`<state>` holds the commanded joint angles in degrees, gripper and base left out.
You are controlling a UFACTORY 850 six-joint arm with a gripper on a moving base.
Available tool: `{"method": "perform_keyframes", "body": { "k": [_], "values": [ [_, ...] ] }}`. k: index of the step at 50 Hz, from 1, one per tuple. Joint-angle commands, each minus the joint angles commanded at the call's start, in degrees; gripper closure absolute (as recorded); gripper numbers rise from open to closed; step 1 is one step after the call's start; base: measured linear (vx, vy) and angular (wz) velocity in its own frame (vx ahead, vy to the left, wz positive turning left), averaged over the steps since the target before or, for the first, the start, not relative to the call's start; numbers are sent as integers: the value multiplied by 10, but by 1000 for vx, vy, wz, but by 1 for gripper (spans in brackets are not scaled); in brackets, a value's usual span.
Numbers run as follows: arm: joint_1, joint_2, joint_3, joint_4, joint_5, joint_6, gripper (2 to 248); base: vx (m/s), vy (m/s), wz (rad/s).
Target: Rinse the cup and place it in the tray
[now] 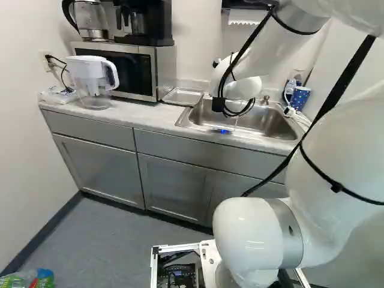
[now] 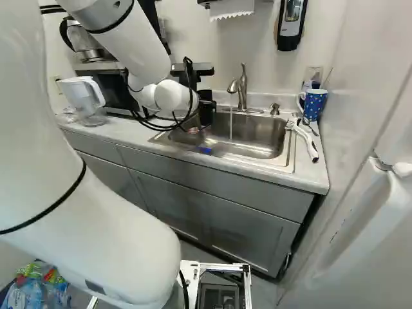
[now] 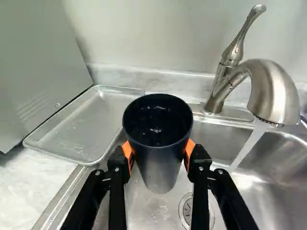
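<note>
White arm [image 2: 132, 48] stretched over steel sink [image 2: 257, 136], jaws pinching dark cup [image 3: 157, 163], faucet [image 3: 274, 91] running

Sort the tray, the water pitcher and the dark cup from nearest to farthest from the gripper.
1. Dark cup, held in the gripper.
2. Tray, beside the sink.
3. Water pitcher, beyond the tray, by the microwave.

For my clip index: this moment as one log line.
Gripper shut on dark cup; over sink; faucet running, stream missing cup; tray beside sink, without cup
</note>
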<state>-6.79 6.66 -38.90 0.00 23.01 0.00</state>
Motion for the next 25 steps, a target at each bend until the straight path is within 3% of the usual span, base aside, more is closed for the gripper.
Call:
{"method": "perform_keyframes", "body": {
  "k": [25],
  "values": [
    [1,7,-25,0,-28,0,128,0,0,0]
  ]
}}
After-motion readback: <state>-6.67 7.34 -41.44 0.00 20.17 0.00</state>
